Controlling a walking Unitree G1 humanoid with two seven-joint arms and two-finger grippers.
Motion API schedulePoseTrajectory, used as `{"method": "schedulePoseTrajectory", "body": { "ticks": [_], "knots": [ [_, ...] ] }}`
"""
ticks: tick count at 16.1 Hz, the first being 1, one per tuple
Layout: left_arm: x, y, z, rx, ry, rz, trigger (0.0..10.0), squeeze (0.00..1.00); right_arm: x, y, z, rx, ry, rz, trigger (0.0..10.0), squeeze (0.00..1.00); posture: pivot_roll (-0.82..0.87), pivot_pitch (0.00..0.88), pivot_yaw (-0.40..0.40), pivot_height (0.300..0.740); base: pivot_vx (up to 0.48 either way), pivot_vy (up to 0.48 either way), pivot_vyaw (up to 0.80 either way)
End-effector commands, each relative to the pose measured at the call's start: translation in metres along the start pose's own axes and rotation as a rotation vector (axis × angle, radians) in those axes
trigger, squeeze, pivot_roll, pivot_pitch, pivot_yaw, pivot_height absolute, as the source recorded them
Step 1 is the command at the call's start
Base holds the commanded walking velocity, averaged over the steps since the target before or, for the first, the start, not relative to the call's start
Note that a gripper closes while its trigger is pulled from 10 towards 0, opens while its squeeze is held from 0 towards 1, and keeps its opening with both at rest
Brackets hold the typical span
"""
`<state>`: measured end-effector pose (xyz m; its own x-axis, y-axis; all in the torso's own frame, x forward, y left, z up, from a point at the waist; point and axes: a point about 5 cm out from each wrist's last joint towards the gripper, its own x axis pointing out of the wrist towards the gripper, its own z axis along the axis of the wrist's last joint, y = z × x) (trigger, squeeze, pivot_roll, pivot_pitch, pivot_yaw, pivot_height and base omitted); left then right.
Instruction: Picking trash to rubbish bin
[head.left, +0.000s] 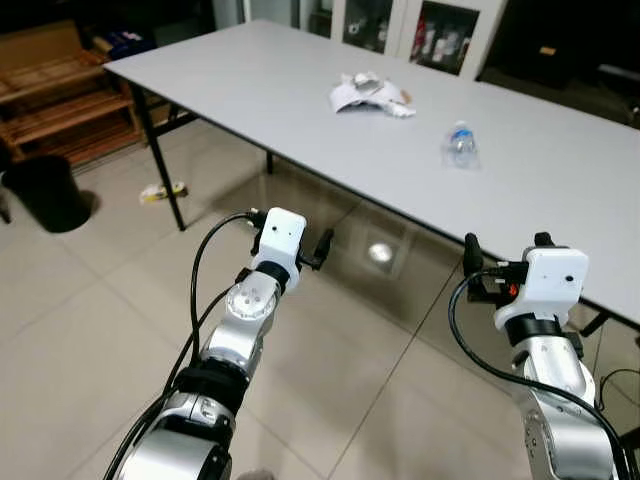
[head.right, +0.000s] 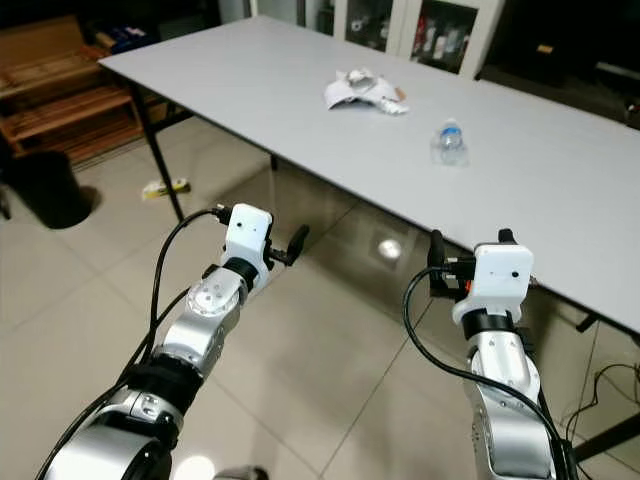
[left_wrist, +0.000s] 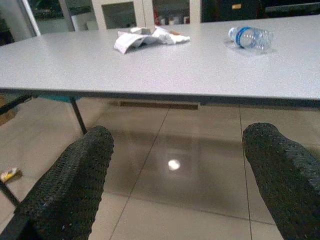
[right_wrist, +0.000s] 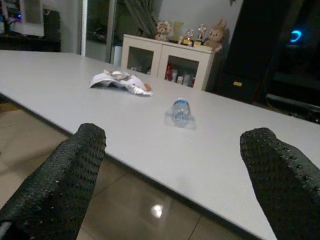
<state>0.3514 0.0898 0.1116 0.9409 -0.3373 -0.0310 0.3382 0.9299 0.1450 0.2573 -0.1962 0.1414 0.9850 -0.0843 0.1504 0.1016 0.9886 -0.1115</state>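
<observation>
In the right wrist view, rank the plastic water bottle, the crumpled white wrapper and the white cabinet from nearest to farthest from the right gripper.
1. Clear plastic water bottle, lying on the grey table, nearest the open right gripper.
2. Crumpled white wrapper, further along the table.
3. White cabinet, against the back wall behind the table.

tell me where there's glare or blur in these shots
Left eye view: a ceiling light glares off the glossy floor tiles under the table, the rest is slightly blurred. Left wrist view: same bright spot on the floor, and the open left claw fingers are soft up close. Right wrist view: dim, grainy, bottle slightly blurred.
</observation>
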Motion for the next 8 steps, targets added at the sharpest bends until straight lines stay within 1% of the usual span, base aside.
{"method": "schedulePoseTrajectory", "body": {
  "ticks": [1, 4, 8],
  "knots": [
    [0.0021, 0.0007, 0.0063, -0.001, -0.016, -0.004, 10.0, 0.0, 0.0032, -0.0055, 0.008, -0.018, -0.032, -0.011, 10.0, 0.0, 0.13, 0.029, -0.04, 0.74, 0.465, 0.0, 0.0],
    [0.0039, 0.0006, 0.0094, -0.005, -0.021, -0.007, 10.0, 0.0, 0.0051, -0.01, 0.0108, -0.025, -0.043, -0.021, 10.0, 0.0, 0.13, 0.029, -0.036, 0.74, 0.465, 0.0, 0.0],
    [0.0052, 0.0001, 0.0146, -0.005, -0.038, -0.011, 10.0, 0.0, 0.0072, -0.0086, 0.0132, -0.028, -0.053, -0.019, 10.0, 0.0, 0.13, 0.029, -0.036, 0.74, 0.466, 0.0, 0.0]
  ]
}}
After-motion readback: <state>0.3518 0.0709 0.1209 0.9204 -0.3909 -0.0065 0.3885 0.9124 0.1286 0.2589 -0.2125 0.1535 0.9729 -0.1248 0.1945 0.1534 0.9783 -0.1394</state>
